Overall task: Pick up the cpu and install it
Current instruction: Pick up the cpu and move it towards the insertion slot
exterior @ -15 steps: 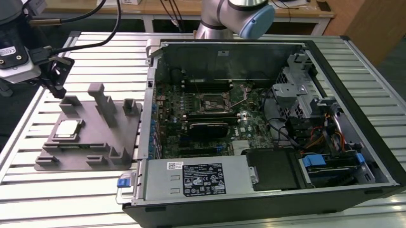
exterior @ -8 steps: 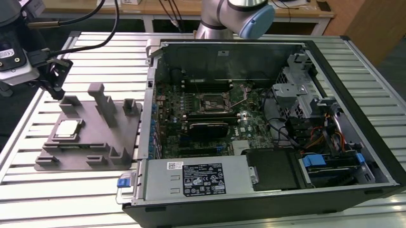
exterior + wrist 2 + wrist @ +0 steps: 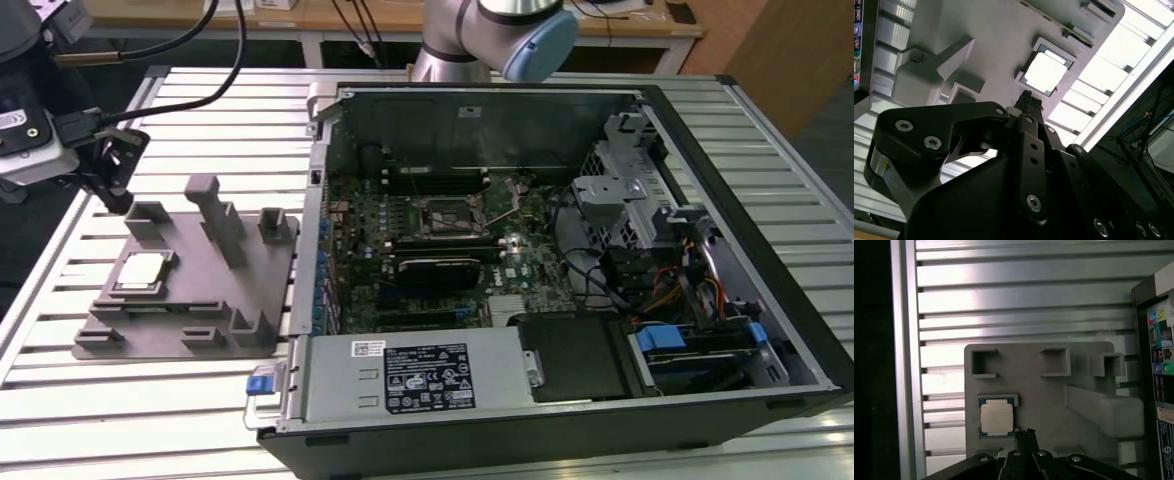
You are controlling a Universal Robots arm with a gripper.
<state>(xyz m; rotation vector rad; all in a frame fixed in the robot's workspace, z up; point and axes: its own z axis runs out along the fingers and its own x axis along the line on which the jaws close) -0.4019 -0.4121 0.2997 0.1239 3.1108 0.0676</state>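
The cpu (image 3: 144,272) is a small square chip with a silvery top, lying flat in a shallow recess of the grey fixture (image 3: 200,305) on the slatted table. My gripper (image 3: 118,192) hangs above the fixture's far end, apart from the chip. In both wrist views the black fingertips (image 3: 1029,99) (image 3: 1024,434) are pressed together with nothing between them, close beside the cpu (image 3: 1046,72) (image 3: 997,418) without touching it. The black-framed motherboard socket (image 3: 447,213) sits inside the open computer case.
The open computer case (image 3: 694,100) fills the exterior view's right, with a power supply (image 3: 414,375), cables and drive bays inside. Upright grey posts (image 3: 214,215) rise from the fixture near the chip. The slatted aluminium table (image 3: 120,420) extends around both.
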